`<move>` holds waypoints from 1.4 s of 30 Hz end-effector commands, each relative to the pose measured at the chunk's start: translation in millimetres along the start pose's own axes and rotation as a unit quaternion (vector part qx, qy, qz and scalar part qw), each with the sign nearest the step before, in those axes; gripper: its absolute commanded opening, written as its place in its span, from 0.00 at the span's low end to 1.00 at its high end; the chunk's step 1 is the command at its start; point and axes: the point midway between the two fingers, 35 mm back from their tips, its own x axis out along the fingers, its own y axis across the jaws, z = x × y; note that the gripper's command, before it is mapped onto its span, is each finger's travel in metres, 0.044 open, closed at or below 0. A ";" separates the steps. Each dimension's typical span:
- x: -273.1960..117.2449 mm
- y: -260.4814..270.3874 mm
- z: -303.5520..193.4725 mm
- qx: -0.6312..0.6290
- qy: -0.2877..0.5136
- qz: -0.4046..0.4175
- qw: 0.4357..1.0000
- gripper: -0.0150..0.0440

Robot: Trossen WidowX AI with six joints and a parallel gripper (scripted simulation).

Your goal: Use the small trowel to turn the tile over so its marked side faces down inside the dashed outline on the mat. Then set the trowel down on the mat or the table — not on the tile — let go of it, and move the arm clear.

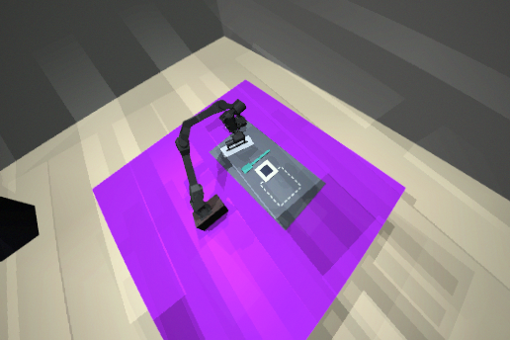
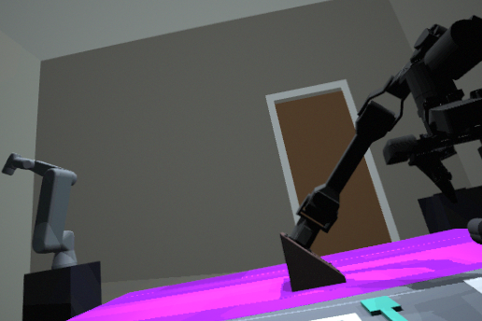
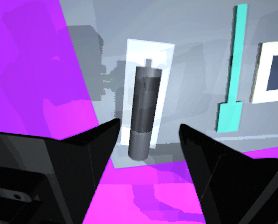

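Observation:
A white plate (image 1: 228,152) (image 3: 167,62) (image 2: 475,286) with a thick dark handle (image 3: 145,105) over it looks like the trowel; it lies at one end of the grey mat (image 1: 310,187) (image 3: 110,20). My gripper (image 1: 238,135) (image 3: 149,125) is partly open and empty, above the handle; in the wrist view the handle shows between the fingertips, below them. The white tile (image 1: 267,170) (image 3: 272,80) lies flat, dark square mark up, overlapping the edge of the dashed outline (image 1: 291,196). In the exterior view the outline is out of view.
A flat teal tool (image 1: 257,161) (image 2: 382,304) (image 3: 232,85) with a small blade lies on the mat between the white plate and the tile. The arm's base (image 1: 211,213) (image 2: 310,268) stands on the purple table (image 1: 237,272). A grey arm (image 2: 53,210) stands on a pedestal in the background.

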 end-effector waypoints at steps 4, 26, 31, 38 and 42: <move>6.2 7.4 -1.4 0.025 0.019 0.014 0.999 0.71; 41.1 8.4 -2.0 0.025 0.020 0.014 0.999 0.71; 49.3 8.5 -2.7 0.025 0.020 0.014 0.999 0.71; 53.3 8.6 -3.2 0.025 0.020 0.014 0.999 0.58; 53.3 8.6 -3.2 0.025 0.020 0.014 0.999 0.53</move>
